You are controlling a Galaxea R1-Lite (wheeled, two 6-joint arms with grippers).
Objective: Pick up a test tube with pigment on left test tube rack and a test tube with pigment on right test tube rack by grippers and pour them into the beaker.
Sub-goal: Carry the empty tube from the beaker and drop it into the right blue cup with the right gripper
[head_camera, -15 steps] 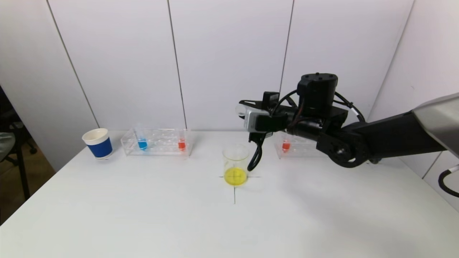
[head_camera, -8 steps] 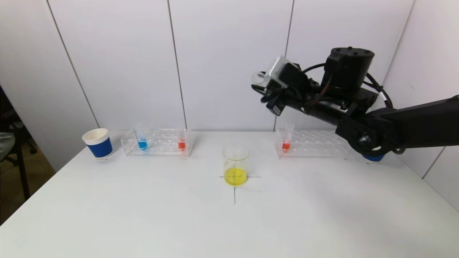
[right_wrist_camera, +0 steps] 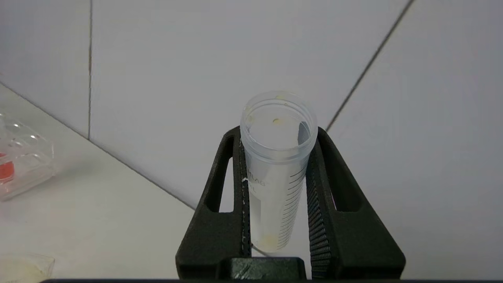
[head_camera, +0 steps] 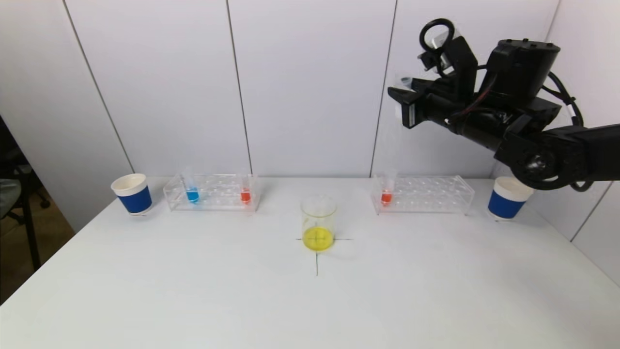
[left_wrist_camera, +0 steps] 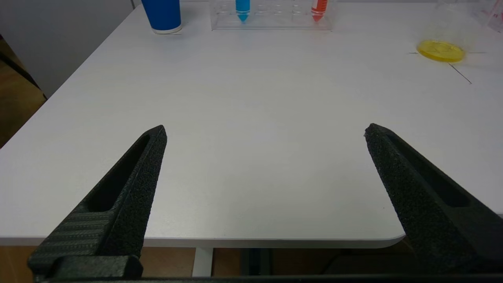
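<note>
- We are holding a clear plastic test tube [right_wrist_camera: 277, 165] in the right gripper [right_wrist_camera: 275, 196], whose ribbed black fingers [right_wrist_camera: 316, 220] are clamping its graduated wall from both sides; only pale yellowish traces are showing inside it, so we are judging it poured out.
- The tube's long axis is running upright, across the fingers, with its open threaded mouth pointing up; in the head view we are carrying it high, above the right test tube rack [head_camera: 426, 194] and well apart from the beaker [head_camera: 318, 223].
- The beaker, a clear cylinder with a shallow yellow layer at its bottom, is standing on a drawn cross at the table's [head_camera: 193, 291] middle, between the two racks.
- The right rack is a transparent block with rows of round wells; one tube of red pigment [head_camera: 386, 194] is standing at its end nearest the beaker.
- The left test tube rack [head_camera: 213, 191] is carrying a blue tube [head_camera: 192, 191] and a red tube [head_camera: 245, 191], both upright.
- We are keeping the left gripper [left_wrist_camera: 265, 131] low near the table's front edge, fingers spread wide and holding nothing; the left rack lies ahead of it across the table, so we are judging this arm the nearer one for that pick.
- Blue-sleeved paper cups [head_camera: 131, 193] are standing at the outer end of each rack.
</note>
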